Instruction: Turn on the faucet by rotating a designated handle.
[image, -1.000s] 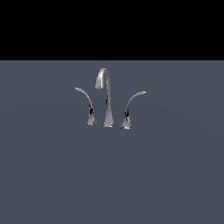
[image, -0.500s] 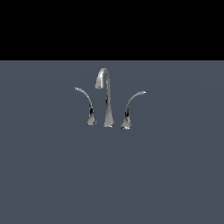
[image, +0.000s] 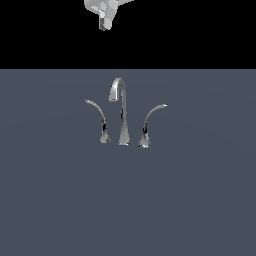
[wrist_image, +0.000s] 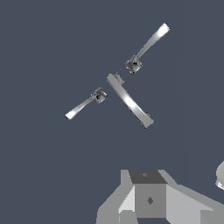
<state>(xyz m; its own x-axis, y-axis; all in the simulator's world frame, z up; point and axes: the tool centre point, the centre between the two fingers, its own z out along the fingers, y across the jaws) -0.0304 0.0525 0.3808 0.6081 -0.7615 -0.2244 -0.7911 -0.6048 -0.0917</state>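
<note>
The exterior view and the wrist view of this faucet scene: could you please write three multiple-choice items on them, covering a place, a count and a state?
1. Where is the gripper in the exterior view?
A. High above the faucet
B. Beside the spout
C. On the floor

2. How many chrome pieces stand here?
A. Two
B. Three
C. Five

3. Is the handle touched?
A. Gripped by fingers
B. Pushed by the arm
C. Untouched

Answers: 1 A, it hangs at the top edge; 2 B, spout plus two levers; 3 C, nothing is near it.

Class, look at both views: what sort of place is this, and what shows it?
Probably a bare simulated test scene, not a real bathroom: a chrome faucet stands on a flat grey surface, black void behind, the pincer high above.
</note>
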